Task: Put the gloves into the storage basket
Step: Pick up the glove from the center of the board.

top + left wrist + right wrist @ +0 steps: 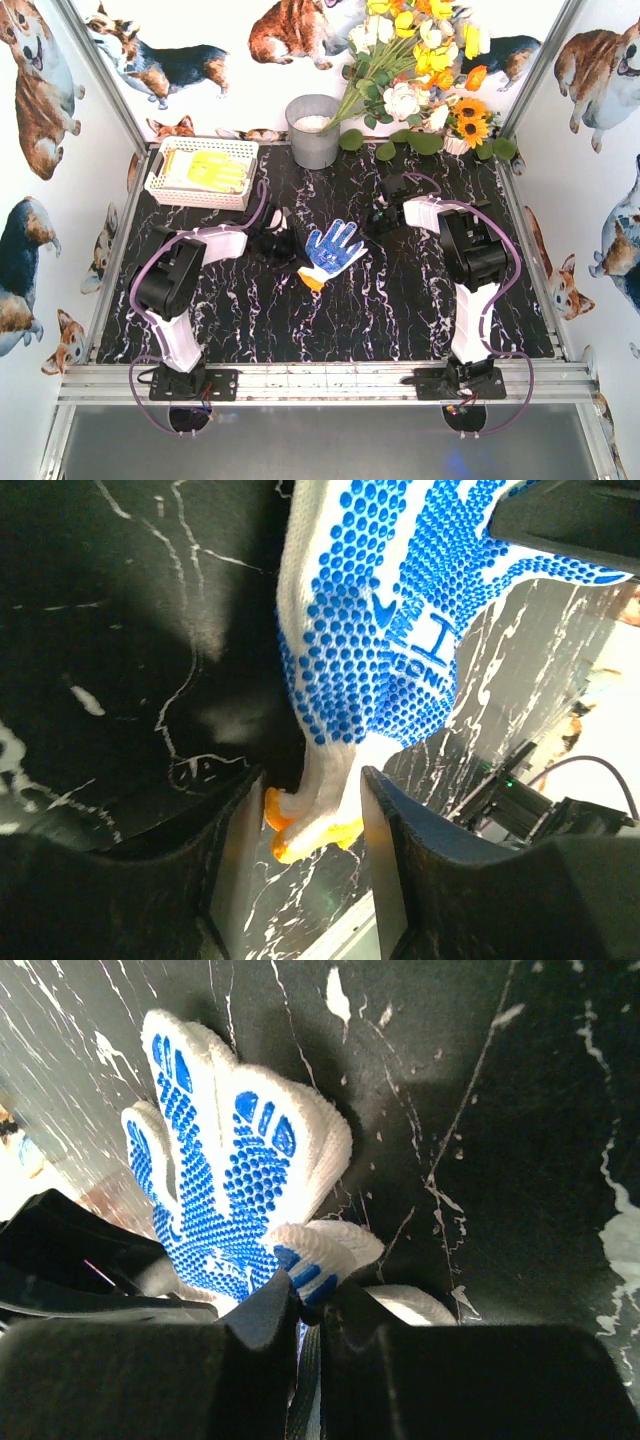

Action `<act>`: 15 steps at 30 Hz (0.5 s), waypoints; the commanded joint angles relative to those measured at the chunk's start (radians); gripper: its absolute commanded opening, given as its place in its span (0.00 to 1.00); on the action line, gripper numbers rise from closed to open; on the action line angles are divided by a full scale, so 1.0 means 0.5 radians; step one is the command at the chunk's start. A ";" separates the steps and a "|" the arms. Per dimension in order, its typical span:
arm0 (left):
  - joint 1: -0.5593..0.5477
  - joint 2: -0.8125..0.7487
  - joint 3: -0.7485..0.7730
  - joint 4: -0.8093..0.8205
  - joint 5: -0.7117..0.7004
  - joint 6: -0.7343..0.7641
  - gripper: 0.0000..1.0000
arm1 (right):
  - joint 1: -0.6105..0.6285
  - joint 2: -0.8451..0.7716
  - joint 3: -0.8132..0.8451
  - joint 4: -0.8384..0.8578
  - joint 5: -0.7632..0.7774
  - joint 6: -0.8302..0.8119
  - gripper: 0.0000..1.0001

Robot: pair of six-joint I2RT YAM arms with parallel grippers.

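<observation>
Marbled black table [420, 310], seen from above, bears the blue-dotted glove [333, 252] right of the storage basket [160, 185], lying diagonally, fingers pointing farther right; left wrist: left gripper [305, 820] is closing on its orange cuff [285, 845]; right wrist: right gripper [305, 1295] pinches its edge.

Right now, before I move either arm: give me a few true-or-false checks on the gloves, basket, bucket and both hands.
1. Yellow gloves lie in the basket. True.
2. The blue-dotted glove is in the basket too. False: it is at mid-table, between the two hands.
3. The left hand is closing on that glove's orange cuff. True.
4. The bucket stands left of the basket. False: it stands to the basket's right, at the back edge.
5. The right hand pinches the glove at its finger end. True.
</observation>
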 commanded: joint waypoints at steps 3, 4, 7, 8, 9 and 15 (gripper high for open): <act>-0.053 0.186 -0.038 0.101 0.057 -0.002 0.28 | 0.002 -0.032 -0.056 0.058 0.213 0.001 0.00; -0.056 0.188 -0.027 0.117 0.081 -0.003 0.22 | 0.000 -0.042 -0.054 0.055 0.220 -0.001 0.00; -0.060 0.178 0.018 0.127 0.152 -0.003 0.08 | -0.005 -0.070 -0.028 0.028 0.237 -0.028 0.00; -0.057 0.171 0.039 0.125 0.192 -0.005 0.04 | -0.009 -0.081 -0.012 0.011 0.239 -0.047 0.00; -0.057 0.168 0.063 0.117 0.221 -0.007 0.00 | -0.013 -0.097 0.001 -0.006 0.244 -0.064 0.09; -0.057 0.170 0.237 0.008 0.316 -0.096 0.00 | -0.030 -0.295 -0.037 -0.070 0.255 -0.104 0.47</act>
